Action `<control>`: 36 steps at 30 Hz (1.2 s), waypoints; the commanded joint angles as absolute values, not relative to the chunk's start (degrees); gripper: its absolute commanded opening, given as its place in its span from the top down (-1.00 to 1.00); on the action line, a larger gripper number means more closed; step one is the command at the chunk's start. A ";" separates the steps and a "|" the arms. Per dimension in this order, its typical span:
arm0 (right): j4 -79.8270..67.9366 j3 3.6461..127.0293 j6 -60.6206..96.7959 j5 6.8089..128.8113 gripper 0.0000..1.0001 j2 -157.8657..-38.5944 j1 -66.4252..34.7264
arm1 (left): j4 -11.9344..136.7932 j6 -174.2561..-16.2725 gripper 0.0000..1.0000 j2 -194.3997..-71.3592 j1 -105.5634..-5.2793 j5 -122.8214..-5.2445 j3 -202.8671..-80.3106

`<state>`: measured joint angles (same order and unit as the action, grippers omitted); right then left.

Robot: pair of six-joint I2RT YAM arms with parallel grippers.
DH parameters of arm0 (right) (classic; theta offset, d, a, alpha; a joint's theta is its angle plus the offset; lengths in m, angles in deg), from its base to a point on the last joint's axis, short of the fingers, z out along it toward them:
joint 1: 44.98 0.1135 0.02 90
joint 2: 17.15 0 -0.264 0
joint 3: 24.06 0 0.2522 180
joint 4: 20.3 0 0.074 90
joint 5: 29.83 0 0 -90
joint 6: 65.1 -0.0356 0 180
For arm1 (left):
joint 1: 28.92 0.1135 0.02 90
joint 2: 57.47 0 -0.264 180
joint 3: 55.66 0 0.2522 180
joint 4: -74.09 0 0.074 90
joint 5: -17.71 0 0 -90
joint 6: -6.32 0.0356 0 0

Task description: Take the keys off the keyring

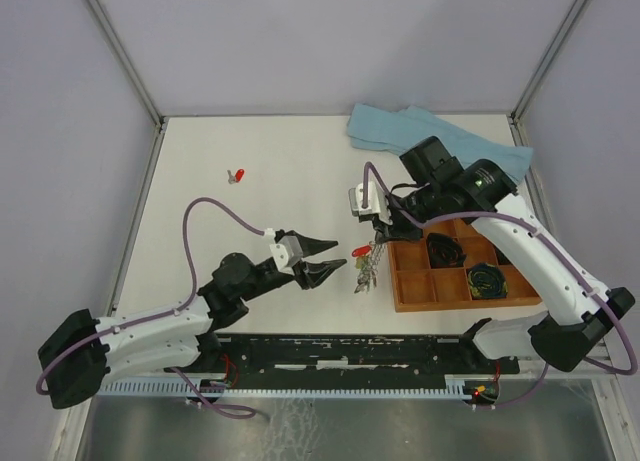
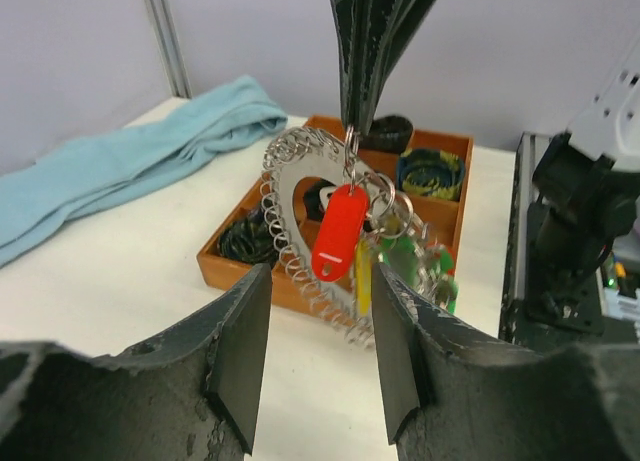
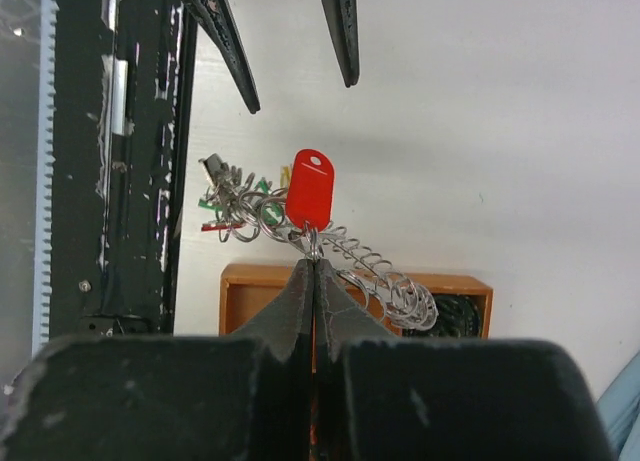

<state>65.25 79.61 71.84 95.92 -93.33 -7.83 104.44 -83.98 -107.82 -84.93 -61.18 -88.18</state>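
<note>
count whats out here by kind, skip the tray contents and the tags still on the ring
silvery-grey metal keyring fringed with loops: 1
small loose red-headed key: 1
brown wooden compartment tray: 1
light blue cloth: 1
total: 4

Red key (image 2: 338, 233), apparently on keyring (image 2: 286, 193)

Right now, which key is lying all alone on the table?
The small red key on the table's left side. The other keys hang bunched on the keyring in the right gripper.

Left tool (image 1: 342, 254) with jaws apart, arm raised and outstretched; right tool (image 1: 379, 237) pinched closed, arm arched.
</note>
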 commanded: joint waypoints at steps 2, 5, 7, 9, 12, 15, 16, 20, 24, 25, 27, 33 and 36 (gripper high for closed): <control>67.69 80.51 75.24 89.87 0.99 -94.97 -6.62 | 112.84 -76.25 -0.02 -113.56 -85.08 -58.31 -91.12; 67.82 79.83 75.64 89.84 0.99 -95.81 -5.99 | 116.68 -75.57 -0.01 -116.63 -85.09 -57.46 -91.57; 68.01 79.71 75.78 89.92 0.99 -96.35 -5.57 | 119.57 -76.31 0.00 -118.81 -85.13 -56.68 -91.94; 68.10 79.69 75.88 90.19 0.99 -96.74 -5.20 | 122.64 -77.39 0.02 -121.03 -85.09 -55.93 -92.27; 68.09 79.66 75.88 90.96 0.99 -96.85 -5.00 | 127.81 -79.84 0.04 -124.38 -85.11 -54.80 -92.34; 68.22 79.62 75.96 91.70 0.99 -96.77 -4.98 | 132.87 -82.18 0.07 -127.03 -85.16 -53.52 -92.13; 68.17 79.62 75.97 91.86 0.99 -96.73 -4.96 | 133.85 -83.01 0.09 -127.95 -85.14 -53.41 -92.23; 68.17 79.47 76.01 92.46 0.99 -96.63 -4.94 | 135.46 -84.91 0.16 -130.33 -85.13 -53.24 -93.33; 68.09 79.27 76.06 92.74 0.99 -96.56 -4.83 | 137.07 -86.58 0.23 -132.78 -85.08 -51.99 -94.47; 68.10 79.26 76.04 92.82 0.99 -96.54 -4.89 | 137.47 -86.98 0.24 -133.33 -85.17 -51.79 -94.72; 68.04 79.11 76.05 92.90 0.99 -96.36 -4.88 | 138.14 -87.87 0.25 -134.46 -85.09 -51.65 -95.09; 67.91 78.87 76.05 93.07 0.99 -96.10 -4.89 | 139.09 -89.13 0.27 -136.88 -85.09 -51.03 -95.74; 67.92 78.82 76.11 93.26 0.99 -96.01 -4.88 | 138.99 -89.05 0.28 -137.37 -85.15 -51.02 -95.77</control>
<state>68.96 78.65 75.34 91.15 -97.18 -5.21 134.65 -87.39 -136.72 -84.93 -52.20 -93.65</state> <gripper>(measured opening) 0.011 0.367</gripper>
